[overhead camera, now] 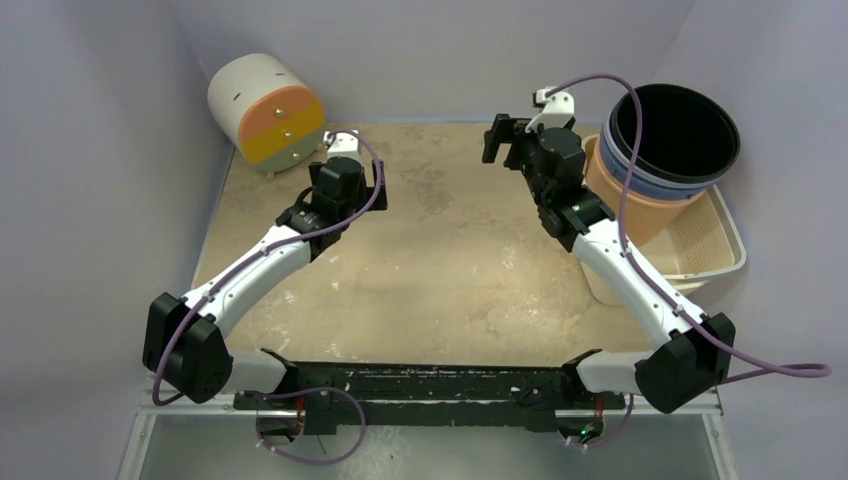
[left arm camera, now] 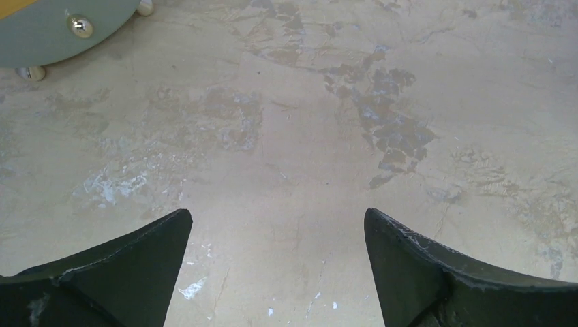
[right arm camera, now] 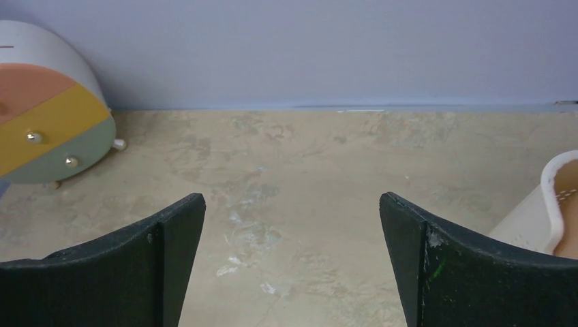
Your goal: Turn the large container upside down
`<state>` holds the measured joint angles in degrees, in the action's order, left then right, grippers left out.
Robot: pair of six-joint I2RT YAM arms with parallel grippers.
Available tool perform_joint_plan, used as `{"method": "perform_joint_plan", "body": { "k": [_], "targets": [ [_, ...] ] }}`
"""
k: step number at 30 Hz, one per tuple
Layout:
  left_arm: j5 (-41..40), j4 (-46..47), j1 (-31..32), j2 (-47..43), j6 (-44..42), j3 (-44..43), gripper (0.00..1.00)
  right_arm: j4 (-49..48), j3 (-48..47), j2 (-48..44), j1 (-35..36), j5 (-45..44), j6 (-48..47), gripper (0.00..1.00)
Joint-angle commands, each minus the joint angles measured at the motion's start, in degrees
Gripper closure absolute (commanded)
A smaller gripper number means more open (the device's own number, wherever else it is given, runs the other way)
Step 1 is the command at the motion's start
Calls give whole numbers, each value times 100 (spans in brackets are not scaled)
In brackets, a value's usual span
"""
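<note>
Large container smooth plastic; table matt, mottled.

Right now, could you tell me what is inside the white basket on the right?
A nested upright stack: black container inside a blue-grey container inside a peach container. The floor of the white basket beneath them is covered, so anything else there cannot be seen.

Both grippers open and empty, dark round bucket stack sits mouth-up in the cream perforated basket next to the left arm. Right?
Not quite: the top external view shows the dark round bucket stack mouth-up in the cream perforated basket beside the right arm, not the left. Left gripper and right gripper are open and empty.
</note>
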<state>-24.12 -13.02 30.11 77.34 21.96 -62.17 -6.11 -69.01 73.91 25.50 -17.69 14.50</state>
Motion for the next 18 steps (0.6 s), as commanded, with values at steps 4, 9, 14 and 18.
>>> {"method": "perform_joint_plan", "body": {
  "k": [4,9,14,18],
  "targets": [
    [33,150,30,-159,105,73,6,192,-585,203,26,-363,-680,0],
    [-29,114,31,-165,125,93,6,292,-637,29,18,112,-982,0],
    [-24,83,30,-185,195,67,6,1061,-1743,459,11,-592,-1314,0],
    [145,179,39,-175,263,128,6,1662,-2624,692,-4,-999,-1507,2]
  ]
}}
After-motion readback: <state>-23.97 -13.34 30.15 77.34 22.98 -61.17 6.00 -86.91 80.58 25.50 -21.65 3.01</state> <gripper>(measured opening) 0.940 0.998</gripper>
